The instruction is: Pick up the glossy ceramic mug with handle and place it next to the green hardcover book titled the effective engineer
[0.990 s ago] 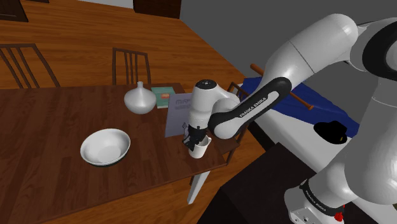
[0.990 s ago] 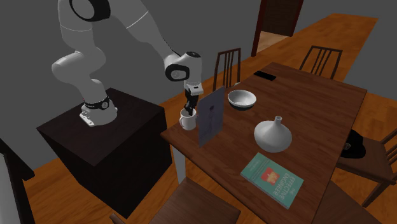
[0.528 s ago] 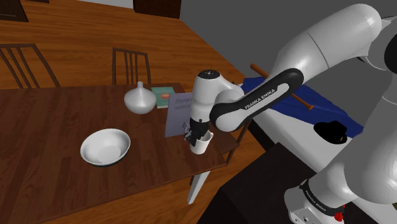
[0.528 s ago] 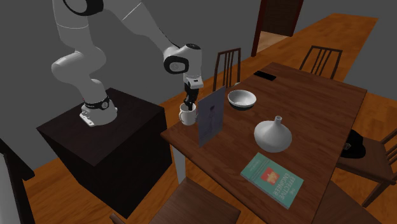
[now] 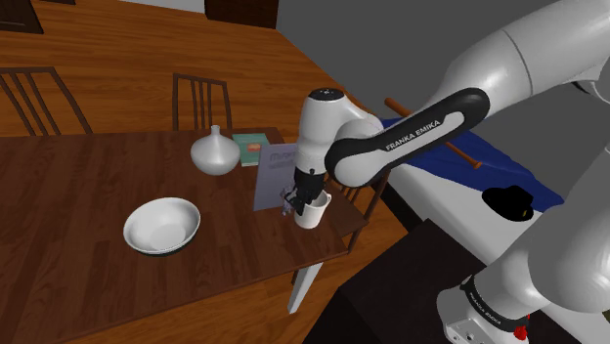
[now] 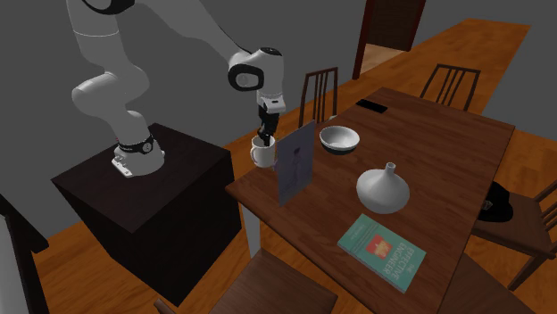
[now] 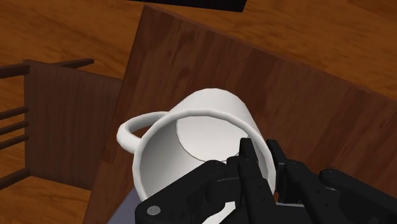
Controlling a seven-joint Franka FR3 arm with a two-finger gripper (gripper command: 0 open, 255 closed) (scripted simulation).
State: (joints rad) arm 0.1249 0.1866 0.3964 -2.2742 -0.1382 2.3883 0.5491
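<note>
- Jaws clenched on the white mug's (image 6: 261, 153) rim; it looks lifted off the table (image 6: 446, 152) corner.
- Remaining: carry it past the vase (image 6: 384, 188) and set it beside the green book (image 6: 382, 251).

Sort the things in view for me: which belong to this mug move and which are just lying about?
Belong to the job: white glossy mug with a handle, clasped by its wall in the black two-finger gripper; green hardcover book lying flat on the brown wooden table.
Just lying about: white round bowl; pale bulbous narrow-necked vase; grey-blue card standing upright beside the mug.
</note>
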